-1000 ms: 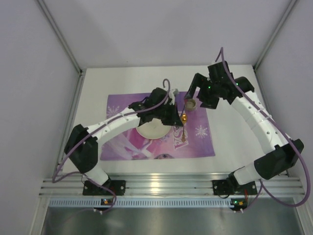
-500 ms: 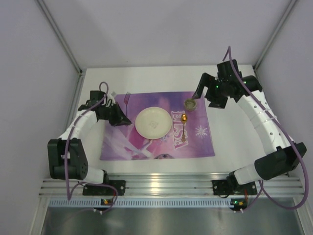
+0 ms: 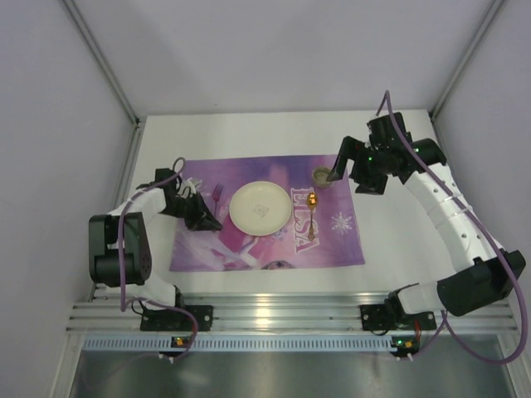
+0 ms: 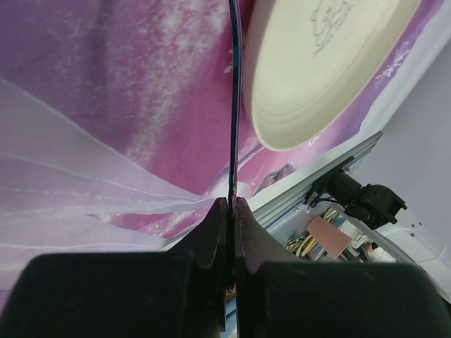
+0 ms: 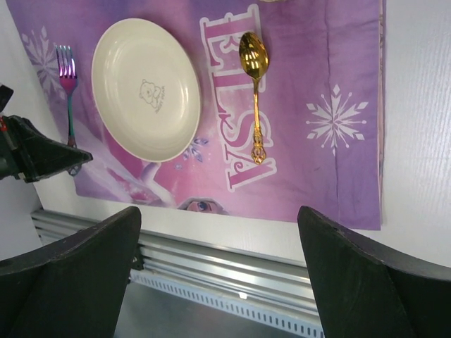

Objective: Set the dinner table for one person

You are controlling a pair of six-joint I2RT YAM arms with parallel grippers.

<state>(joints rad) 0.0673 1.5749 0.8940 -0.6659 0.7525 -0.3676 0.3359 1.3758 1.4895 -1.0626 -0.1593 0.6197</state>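
Observation:
On the white dinner table (image 3: 390,236) lies a purple placemat (image 3: 340,236) with a cream plate (image 3: 260,208) at its middle. A gold spoon (image 3: 310,214) lies right of the plate, and a small cup (image 3: 322,176) stands at the mat's far right corner. My left gripper (image 3: 207,220) is shut on the handle of an iridescent fork (image 3: 215,196) left of the plate. The left wrist view shows the fork (image 4: 231,105) edge-on between closed fingers (image 4: 211,232), next to the plate (image 4: 317,70). My right gripper (image 3: 342,162) hangs open beside the cup, holding nothing.
A ribbed aluminium rail (image 3: 282,311) runs along the table's near edge by both arm bases. White walls close in the left, right and far sides. The right wrist view shows the fork (image 5: 68,77), plate (image 5: 146,88), spoon (image 5: 255,91) and bare tabletop (image 5: 416,141).
The left arm swung from over the plate to the mat's left side, then drew the fork nearer. The right gripper moved only slightly, staying beside the cup.

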